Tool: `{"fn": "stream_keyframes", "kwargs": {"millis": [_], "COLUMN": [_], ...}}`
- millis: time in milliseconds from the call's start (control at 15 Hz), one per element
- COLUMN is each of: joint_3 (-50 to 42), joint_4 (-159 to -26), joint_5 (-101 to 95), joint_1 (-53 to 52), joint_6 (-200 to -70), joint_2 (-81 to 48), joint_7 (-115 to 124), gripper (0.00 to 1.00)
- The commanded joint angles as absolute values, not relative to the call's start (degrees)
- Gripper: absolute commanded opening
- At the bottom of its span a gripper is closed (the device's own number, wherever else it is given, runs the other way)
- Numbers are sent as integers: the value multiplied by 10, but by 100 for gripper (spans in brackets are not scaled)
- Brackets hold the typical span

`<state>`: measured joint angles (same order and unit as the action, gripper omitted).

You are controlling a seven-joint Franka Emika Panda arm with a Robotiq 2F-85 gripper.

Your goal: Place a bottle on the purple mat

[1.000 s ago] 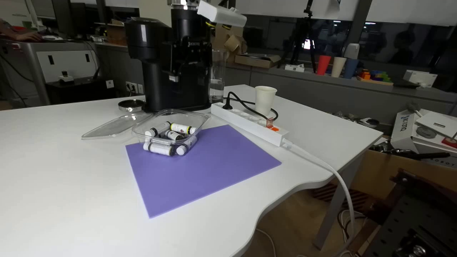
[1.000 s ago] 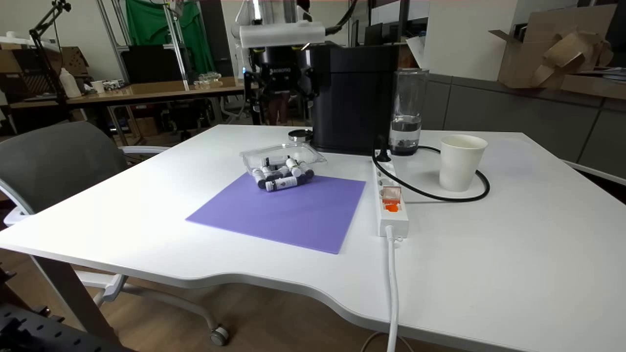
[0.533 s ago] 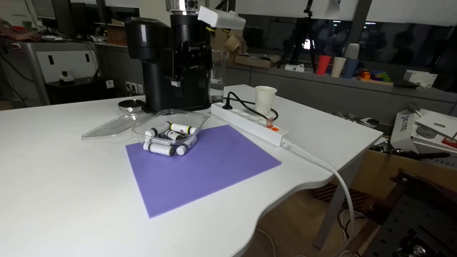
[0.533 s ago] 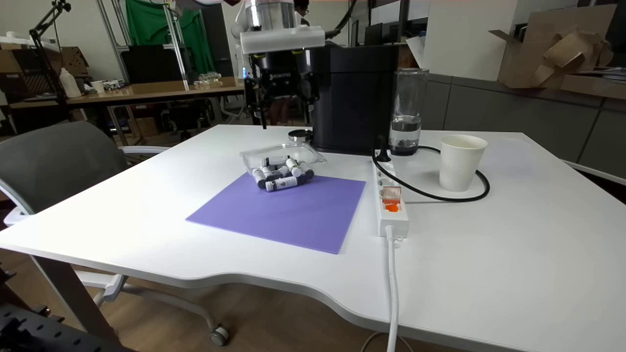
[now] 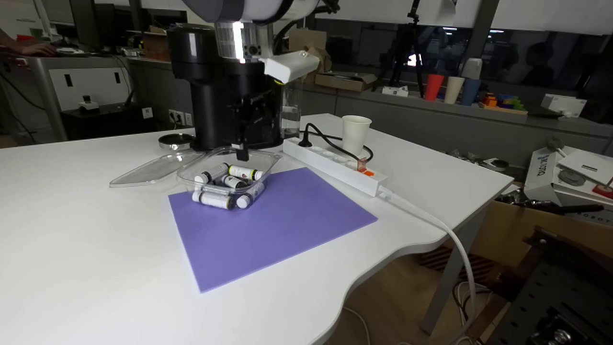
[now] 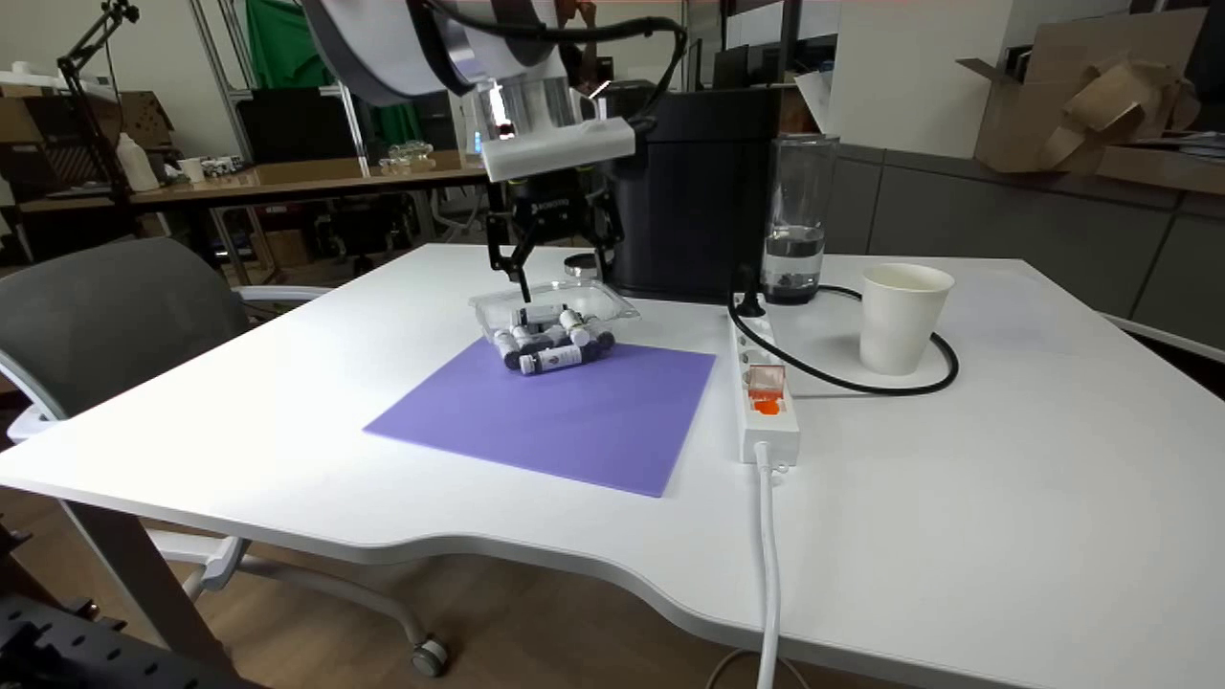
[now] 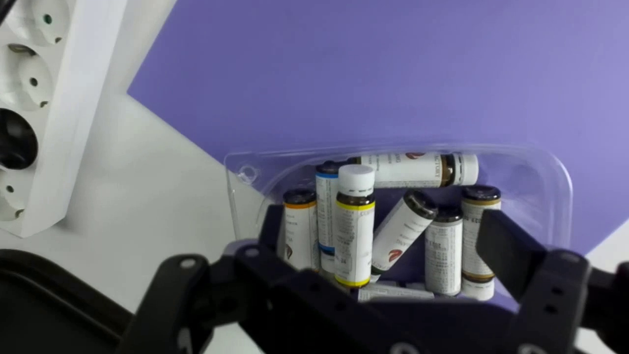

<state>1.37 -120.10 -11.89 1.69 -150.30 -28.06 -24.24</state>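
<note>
Several small bottles with white labels, brown glass and white caps lie in a clear plastic container (image 7: 565,196). A yellow-banded bottle (image 7: 354,226) lies on top of the pile in the wrist view; others show in both exterior views (image 5: 214,200) (image 6: 552,359). The container sits partly on the far edge of the flat purple mat (image 5: 282,235), which also shows in an exterior view (image 6: 565,421) and the wrist view (image 7: 373,73). My gripper (image 7: 385,236) is open and empty, above the container. Its fingertips straddle the pile without visible contact; it shows in both exterior views (image 5: 243,153) (image 6: 565,287).
A white power strip (image 5: 330,165) with a black plug and cable lies beside the mat. A white cup (image 6: 900,325) stands past it. A black machine (image 6: 694,191) and a tall clear vessel (image 6: 796,254) stand behind. A clear lid (image 5: 153,170) and a metal tin (image 5: 176,141) lie beside the container.
My gripper has come down from well above the table to just over the container, tilting slightly. The bottles, container and mat have not moved.
</note>
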Motion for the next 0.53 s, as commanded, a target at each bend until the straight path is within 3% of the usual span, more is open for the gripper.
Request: {"fn": "stream_keyframes", "kwargs": {"millis": [0,133,200,267,467], "joint_3": [10,10,12,13,13], "joint_4": [-1181,-1173,-1168,-1164,-1151], "joint_5": [-137,-137,-135,-133,-132], "joint_1": [11,11,12,13,15], "joint_6": [-1524,-1531,-1532,-1534,-1535], "joint_2": [-313,-329,-335,-341,-356], "joint_7": [-224,-224,-226,-226,-227], "gripper": [100,100,75,73,51]}}
